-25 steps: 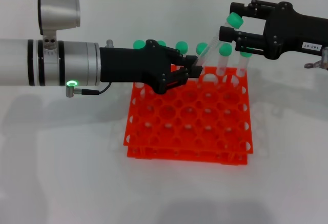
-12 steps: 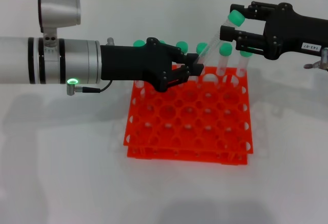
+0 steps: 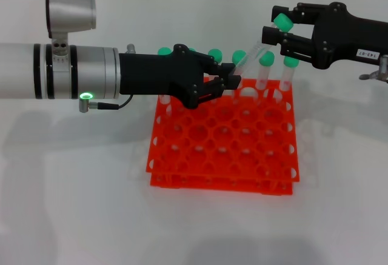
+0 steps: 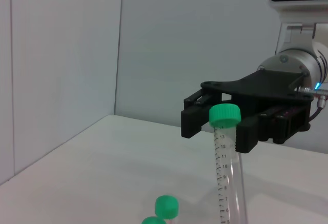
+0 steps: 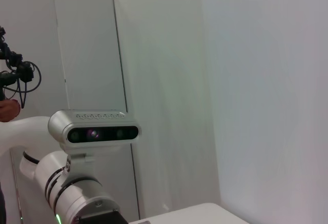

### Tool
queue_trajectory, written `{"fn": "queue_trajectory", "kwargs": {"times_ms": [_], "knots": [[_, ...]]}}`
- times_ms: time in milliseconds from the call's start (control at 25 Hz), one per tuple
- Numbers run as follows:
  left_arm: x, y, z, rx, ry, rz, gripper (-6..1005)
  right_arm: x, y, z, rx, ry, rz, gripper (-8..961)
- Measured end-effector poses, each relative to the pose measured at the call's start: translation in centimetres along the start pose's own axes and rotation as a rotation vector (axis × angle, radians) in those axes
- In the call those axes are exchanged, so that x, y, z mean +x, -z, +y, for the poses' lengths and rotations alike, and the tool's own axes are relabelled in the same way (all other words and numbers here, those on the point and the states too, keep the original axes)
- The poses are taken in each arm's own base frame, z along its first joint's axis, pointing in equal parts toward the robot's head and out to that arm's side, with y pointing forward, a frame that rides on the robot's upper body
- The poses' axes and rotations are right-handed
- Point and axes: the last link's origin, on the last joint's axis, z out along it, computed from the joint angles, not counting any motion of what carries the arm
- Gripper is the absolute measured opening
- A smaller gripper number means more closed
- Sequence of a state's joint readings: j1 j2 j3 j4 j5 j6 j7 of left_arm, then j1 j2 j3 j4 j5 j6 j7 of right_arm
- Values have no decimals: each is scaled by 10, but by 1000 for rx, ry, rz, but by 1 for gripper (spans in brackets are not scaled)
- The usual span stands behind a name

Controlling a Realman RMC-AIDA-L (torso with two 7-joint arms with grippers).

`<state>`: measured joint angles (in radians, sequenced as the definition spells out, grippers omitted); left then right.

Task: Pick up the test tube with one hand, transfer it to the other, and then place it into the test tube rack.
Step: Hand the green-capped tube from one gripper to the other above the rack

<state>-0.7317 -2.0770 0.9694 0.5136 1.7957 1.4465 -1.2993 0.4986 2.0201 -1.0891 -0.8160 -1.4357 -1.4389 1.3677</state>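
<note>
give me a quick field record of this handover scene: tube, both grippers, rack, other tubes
test tube: tilted above the rack, green cap up
left gripper: shut on the tube's lower end
right gripper: open, fingers either side of the cap
test tube rack: orange, on the white table
other tubes: green-capped, standing in the rack's far row
</note>
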Motion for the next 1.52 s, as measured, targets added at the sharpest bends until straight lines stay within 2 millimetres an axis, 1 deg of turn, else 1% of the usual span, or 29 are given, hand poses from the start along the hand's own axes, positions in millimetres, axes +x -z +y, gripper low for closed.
{"fn": "queue_trajectory", "kwargs": {"times_ms": [80,400,600,840,1520], "knots": [[0,0,0,0,0,0,190,0,0,0,0,1,0,440],[1,0,-1,2,-4,3,190,-1,-1,0,-2,3,-1,436],[2,0,-1,2,-5,6,190,-1,-1,0,-2,2,-1,411],[2,0,-1,2,-5,6,190,-1,-1,0,-2,2,-1,325],[3,-2,0,4,-9,22,190,-2,-2,-1,-3,7,-3,314]]}}
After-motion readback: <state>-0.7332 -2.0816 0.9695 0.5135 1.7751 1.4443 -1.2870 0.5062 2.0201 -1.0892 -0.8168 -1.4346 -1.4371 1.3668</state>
